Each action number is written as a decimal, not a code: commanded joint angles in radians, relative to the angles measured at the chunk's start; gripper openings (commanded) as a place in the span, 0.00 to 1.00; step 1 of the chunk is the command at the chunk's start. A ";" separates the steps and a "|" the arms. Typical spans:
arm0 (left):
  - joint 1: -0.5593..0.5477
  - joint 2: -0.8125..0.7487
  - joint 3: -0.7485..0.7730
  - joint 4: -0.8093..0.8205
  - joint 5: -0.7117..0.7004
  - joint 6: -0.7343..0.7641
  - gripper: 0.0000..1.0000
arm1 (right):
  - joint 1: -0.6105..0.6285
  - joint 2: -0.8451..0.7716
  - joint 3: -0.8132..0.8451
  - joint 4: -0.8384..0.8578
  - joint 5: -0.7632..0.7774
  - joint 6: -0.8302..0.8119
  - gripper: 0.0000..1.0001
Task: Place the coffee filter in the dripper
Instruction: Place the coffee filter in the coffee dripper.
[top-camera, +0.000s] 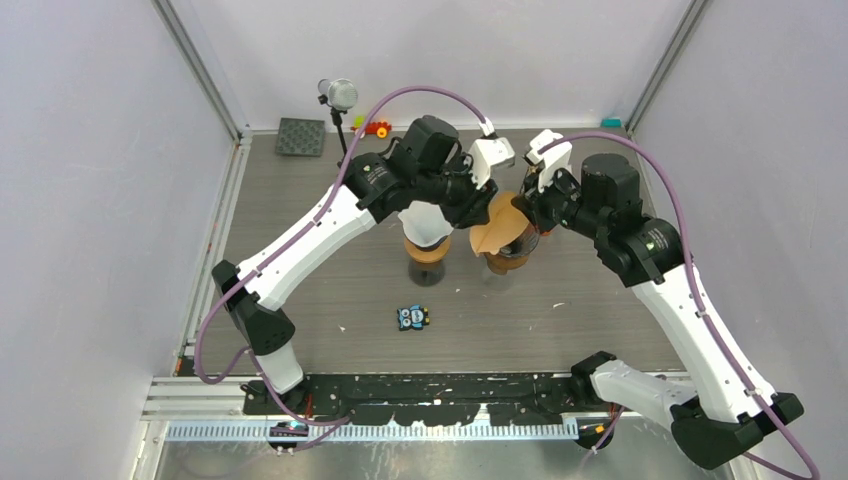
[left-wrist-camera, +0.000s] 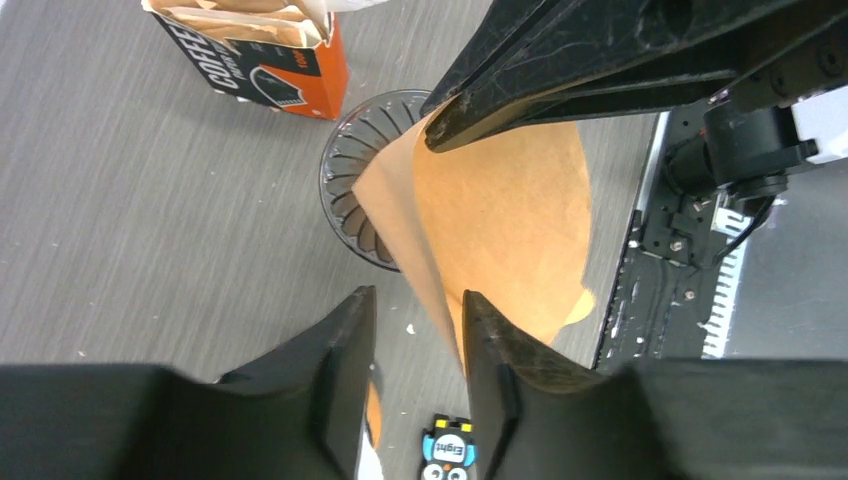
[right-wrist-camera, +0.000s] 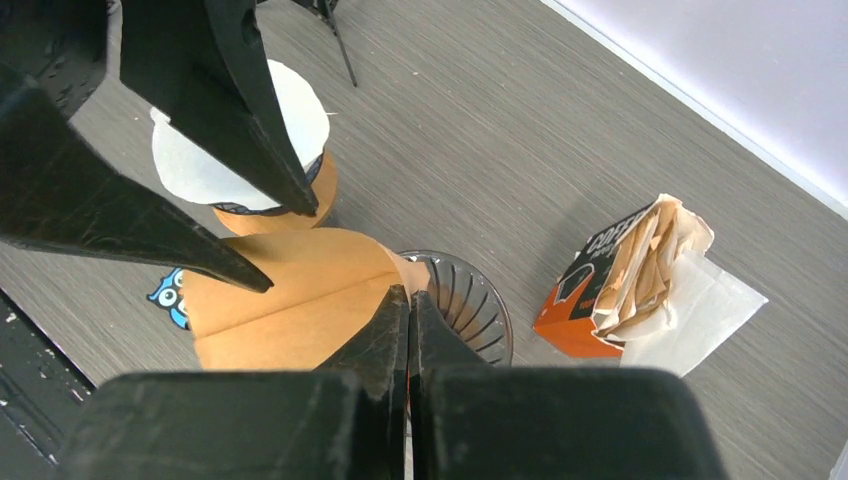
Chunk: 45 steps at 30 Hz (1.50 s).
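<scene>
Brown paper, the coffee filter (left-wrist-camera: 510, 220) hangs over the ribbed glass dripper (left-wrist-camera: 350, 185), not yet seated. The left gripper (left-wrist-camera: 417, 310) has its fingers apart at the filter's folded edge, probably to spread the cone. At its three o'clock, the right gripper (right-wrist-camera: 409, 305) pinches the filter tight, steadying it.

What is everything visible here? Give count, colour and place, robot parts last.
glass dripper: one, clear, table centre
brown filter: one, brown, held above glass dripper
tan dripper: one, tan, left of glass dripper
white filter: one, white, inside tan dripper
filter box: one, orange, beside glass dripper
owl toy: one, blue, near side
microphone: one, grey, far left
black mat: one, black, far left corner
left end effector: one, black, open at brown filter edge
right end effector: one, black, shut on brown filter
</scene>
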 joint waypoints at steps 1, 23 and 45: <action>-0.003 -0.041 0.008 0.070 -0.044 -0.041 0.49 | -0.005 -0.036 -0.010 0.052 0.075 0.065 0.00; -0.003 -0.026 -0.114 0.223 -0.057 -0.341 0.73 | -0.178 -0.031 -0.114 -0.044 0.112 0.381 0.00; -0.003 0.035 -0.166 0.225 -0.119 -0.381 0.74 | -0.225 0.021 -0.155 -0.014 0.129 0.484 0.00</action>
